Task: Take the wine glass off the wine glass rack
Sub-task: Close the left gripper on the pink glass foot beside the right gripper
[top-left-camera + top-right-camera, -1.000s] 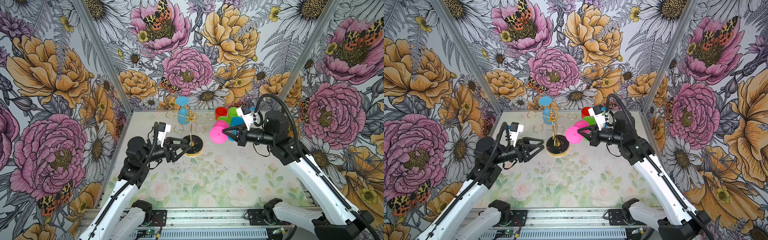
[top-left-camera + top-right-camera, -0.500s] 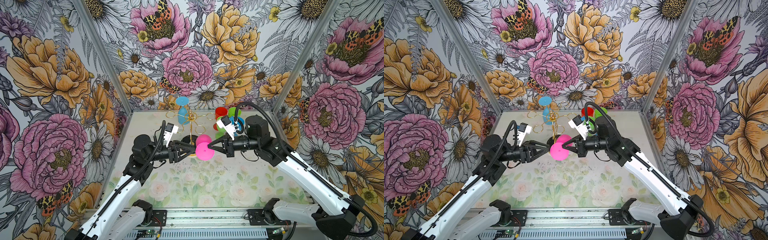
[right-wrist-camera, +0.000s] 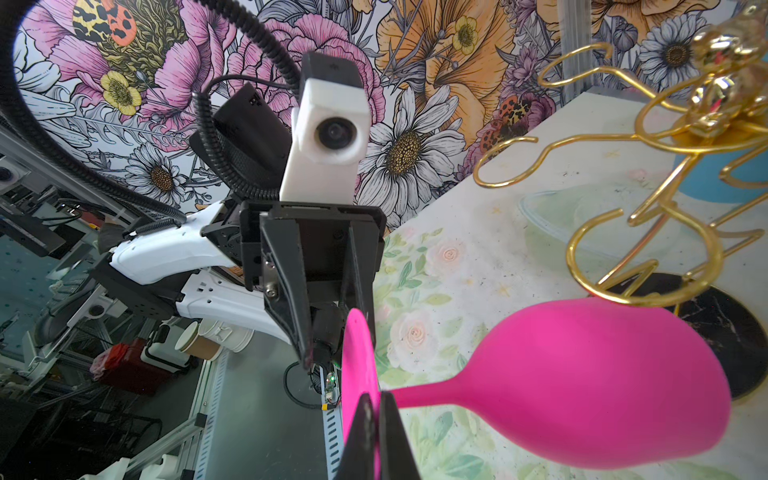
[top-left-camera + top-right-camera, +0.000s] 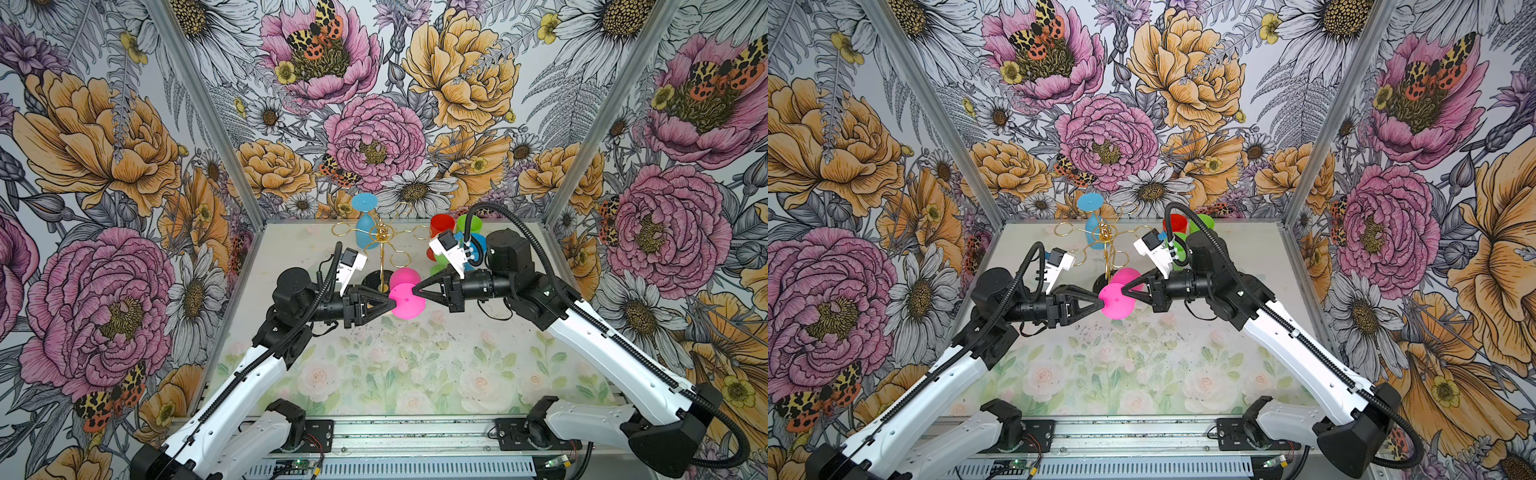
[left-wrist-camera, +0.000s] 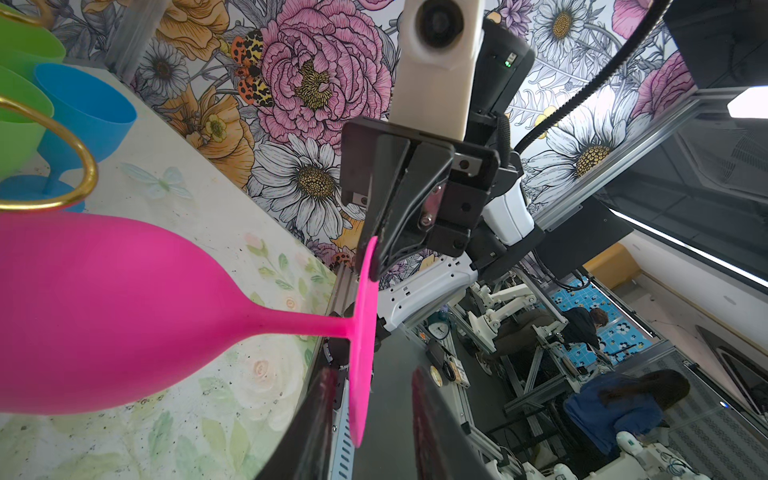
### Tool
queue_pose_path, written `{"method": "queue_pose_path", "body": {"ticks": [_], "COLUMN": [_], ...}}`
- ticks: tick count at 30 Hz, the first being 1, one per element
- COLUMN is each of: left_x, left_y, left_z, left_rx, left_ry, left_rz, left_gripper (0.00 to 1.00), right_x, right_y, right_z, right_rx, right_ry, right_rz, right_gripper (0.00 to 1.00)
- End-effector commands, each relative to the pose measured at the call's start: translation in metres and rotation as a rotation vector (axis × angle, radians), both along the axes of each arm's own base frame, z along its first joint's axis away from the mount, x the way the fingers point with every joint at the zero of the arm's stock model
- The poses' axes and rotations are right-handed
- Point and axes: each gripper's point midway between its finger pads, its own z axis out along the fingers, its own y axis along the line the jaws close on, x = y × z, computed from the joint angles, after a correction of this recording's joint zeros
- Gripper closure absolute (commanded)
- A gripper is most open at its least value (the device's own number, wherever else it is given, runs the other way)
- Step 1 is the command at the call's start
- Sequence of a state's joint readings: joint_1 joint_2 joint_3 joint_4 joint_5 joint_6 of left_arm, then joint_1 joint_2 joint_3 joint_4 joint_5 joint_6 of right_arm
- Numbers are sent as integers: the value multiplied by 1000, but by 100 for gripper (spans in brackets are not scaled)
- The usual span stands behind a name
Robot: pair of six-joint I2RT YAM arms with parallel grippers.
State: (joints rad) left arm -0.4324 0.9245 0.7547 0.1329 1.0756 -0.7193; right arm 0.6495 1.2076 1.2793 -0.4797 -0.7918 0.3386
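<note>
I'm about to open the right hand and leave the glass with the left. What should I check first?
1. Right hand shut on the foot of the pink wine glass: ok.
2. Left hand clamped on that foot: not ok; its jaws straddle the rim with a gap.
3. Stem out of the loops of the wine glass rack: ok.
4. Bowl clear of the nearest loop: cannot tell.
5. Blue wine glass hanging on the rack, apart from both hands: ok.

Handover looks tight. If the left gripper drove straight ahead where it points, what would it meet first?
The pink wine glass: its foot sits between the jaws of the left gripper. Beyond that, probably the right gripper, shut on the same foot.
</note>
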Motion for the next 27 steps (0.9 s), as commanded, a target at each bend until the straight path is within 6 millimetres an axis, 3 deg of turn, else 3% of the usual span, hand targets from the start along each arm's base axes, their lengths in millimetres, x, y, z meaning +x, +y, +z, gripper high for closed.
{"method": "queue_pose_path", "body": {"ticks": [1,8,16,22,27], "left_x": [-8,-8,-11,-13,-17], "left_y": [-3,-4,-4,-5,-7], "left_z": [17,17,16,12,4], "left_rx": [-24,-23,-22,-20,-14], "left_ry": [-52,-45,-38,-35,-38], "left_rz": [-42,-46,-55,-62,-59], "left_gripper": [72,90,99,100,100], "right_x": [3,3,2,3,20], "right_y": [3,3,-1,-13,-37], "right_z": [18,16,12,12,13], "right_rx": [34,33,26,27,35], "right_ry": [-70,-69,-63,-66,-31], "right_rz": [0,-4,-21,-68,-196], "right_gripper": [100,100,100,72,59]}}
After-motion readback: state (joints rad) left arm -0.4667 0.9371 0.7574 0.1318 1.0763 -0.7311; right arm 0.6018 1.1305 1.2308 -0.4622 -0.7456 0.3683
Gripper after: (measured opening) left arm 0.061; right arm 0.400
